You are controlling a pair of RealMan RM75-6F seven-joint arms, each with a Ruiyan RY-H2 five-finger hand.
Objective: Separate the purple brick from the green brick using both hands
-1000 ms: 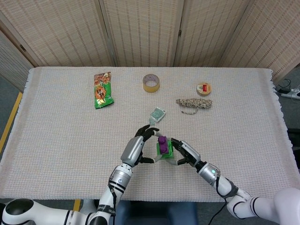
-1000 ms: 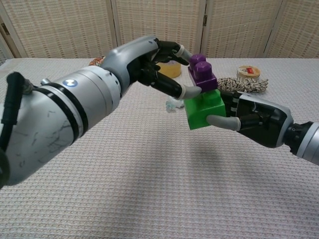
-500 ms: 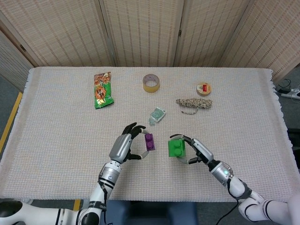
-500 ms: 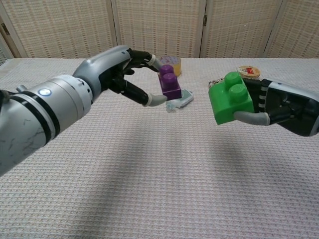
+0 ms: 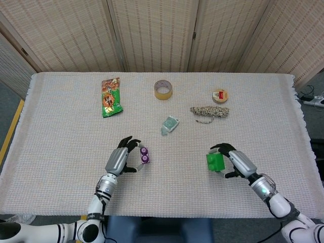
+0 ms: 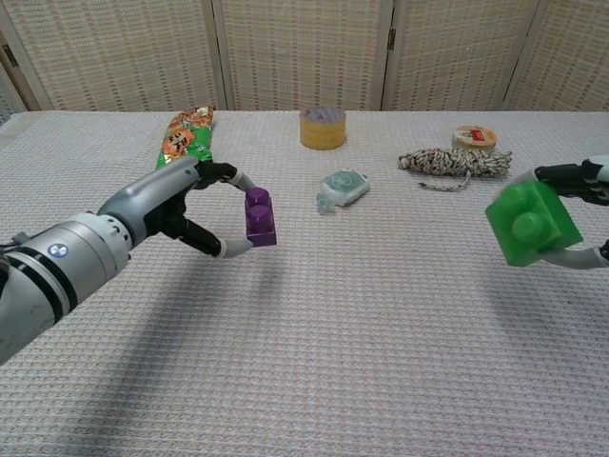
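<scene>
The purple brick (image 5: 145, 155) (image 6: 259, 217) and the green brick (image 5: 214, 162) (image 6: 531, 222) are apart. My left hand (image 5: 122, 156) (image 6: 176, 205) pinches the purple brick between thumb and fingertips, held above the cloth left of centre. My right hand (image 5: 238, 161) (image 6: 582, 214) holds the green brick well to the right, at a similar height; in the chest view most of that hand is cut off by the frame edge. A wide gap of bare cloth lies between the two bricks.
On the table (image 5: 66, 131) at the back lie a green snack packet (image 5: 110, 97), a roll of tape (image 5: 163, 89), a small round tin (image 5: 220, 95) and a bundle of twine (image 5: 209, 112). A small teal packet (image 5: 170, 124) lies near the middle.
The joined bricks have come apart. My left hand carried the purple brick leftward and my right hand carried the green brick rightward, widening the gap.
</scene>
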